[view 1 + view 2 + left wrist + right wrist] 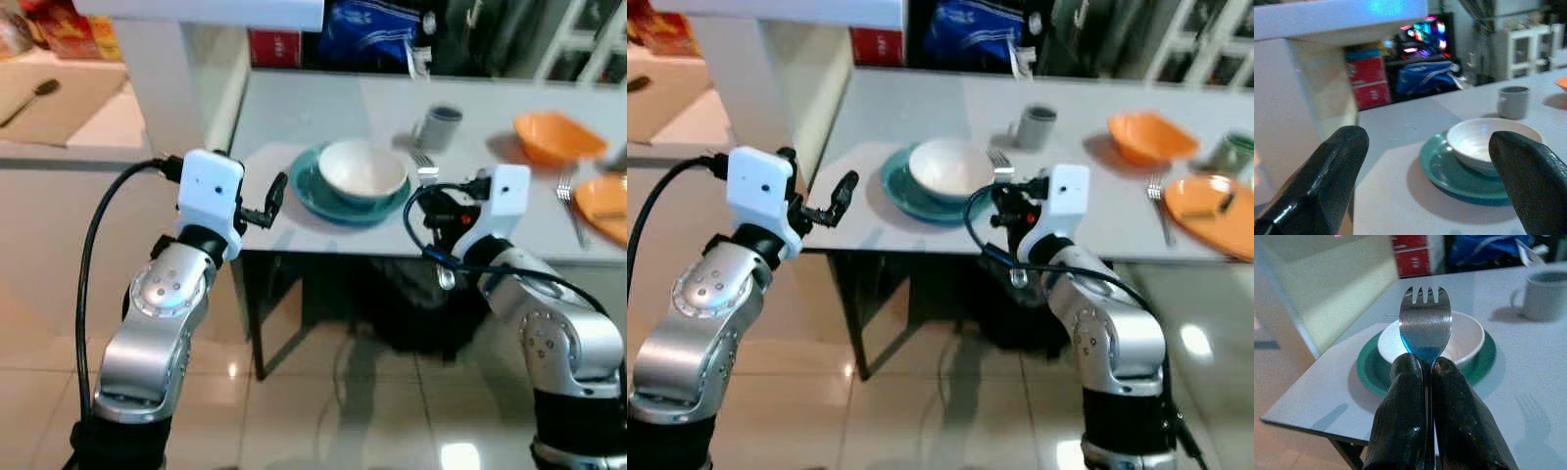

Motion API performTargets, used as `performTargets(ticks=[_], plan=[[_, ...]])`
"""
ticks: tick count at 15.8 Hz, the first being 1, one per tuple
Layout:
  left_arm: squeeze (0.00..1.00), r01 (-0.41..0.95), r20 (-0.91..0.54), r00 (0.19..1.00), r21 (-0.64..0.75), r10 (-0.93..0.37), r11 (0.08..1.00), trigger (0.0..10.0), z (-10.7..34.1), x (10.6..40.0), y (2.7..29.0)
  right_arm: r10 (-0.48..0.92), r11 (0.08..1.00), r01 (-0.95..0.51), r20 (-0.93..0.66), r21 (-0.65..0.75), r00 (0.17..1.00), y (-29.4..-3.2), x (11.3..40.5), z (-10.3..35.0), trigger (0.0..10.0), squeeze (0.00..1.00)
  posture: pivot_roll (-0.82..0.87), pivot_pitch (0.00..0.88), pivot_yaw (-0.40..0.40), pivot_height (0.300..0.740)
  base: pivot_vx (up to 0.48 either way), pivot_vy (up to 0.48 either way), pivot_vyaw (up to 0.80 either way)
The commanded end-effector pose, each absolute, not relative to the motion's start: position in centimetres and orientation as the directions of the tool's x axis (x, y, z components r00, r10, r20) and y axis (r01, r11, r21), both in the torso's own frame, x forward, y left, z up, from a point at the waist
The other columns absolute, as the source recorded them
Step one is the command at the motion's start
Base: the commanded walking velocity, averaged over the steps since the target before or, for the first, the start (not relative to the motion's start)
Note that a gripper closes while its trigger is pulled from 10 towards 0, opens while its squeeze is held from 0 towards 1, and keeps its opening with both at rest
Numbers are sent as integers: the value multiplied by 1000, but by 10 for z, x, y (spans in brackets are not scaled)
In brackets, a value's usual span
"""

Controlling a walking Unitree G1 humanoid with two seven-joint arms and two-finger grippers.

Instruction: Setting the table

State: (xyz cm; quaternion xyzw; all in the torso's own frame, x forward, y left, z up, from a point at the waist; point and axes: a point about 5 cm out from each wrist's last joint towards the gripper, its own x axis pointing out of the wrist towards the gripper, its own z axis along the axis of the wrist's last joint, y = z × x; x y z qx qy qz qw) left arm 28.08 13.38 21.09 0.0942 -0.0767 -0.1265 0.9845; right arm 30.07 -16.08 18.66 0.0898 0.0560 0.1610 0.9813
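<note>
One shiny metal fork [1425, 323] stood pinched in my right hand [1426, 369]; my left hand [1425, 181] hung spread near the bench [294, 113], before the white bowl [362, 171] on its teal plate [312, 194].

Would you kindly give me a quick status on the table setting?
Right gripper shut on fork, held above table edge beside white bowl on teal plate. Left gripper open, left of plate. Grey mug behind, clear.
</note>
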Motion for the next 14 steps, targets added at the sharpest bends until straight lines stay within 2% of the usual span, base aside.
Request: performTargets(ticks=[1, 8, 10, 12, 14], plan=[[0, 238, 114, 958, 206, -265, 949, 10000, 209, 281, 133, 345, 928, -327, -81, 180, 935, -158, 302, 190, 10000, 0, 0, 75, -43, 740, 428, 0, 0], [0, 257, 87, 955, 222, -282, 940, 10000, 206, 278, 136, 331, 939, -316, -105, 135, 938, -167, 307, 195, 10000, 0, 6, 84, -46, 740, 412, 0, 0], [0, 318, 62, 938, 244, -342, 916, 10000, 202, 272, 133, 304, 948, -289, -107, 136, 947, -171, 307, 197, 10000, 0, 4, 87, -47, 740, 0, 0, 0], [0, 325, 66, 935, 236, -349, 916, 10000, 202, 270, 135, 235, 964, -220, -94, 149, 967, -176, 308, 204, 10000, 0, 2, 94, -45, 740, 0, 0, 0], [0, 408, 80, 897, 234, -435, 883, 10000, 205, 266, 130, 83, 990, -66, -134, 124, 988, -188, 314, 206, 10000, 0, -3, 100, -40, 740, 0, 0, 0]])
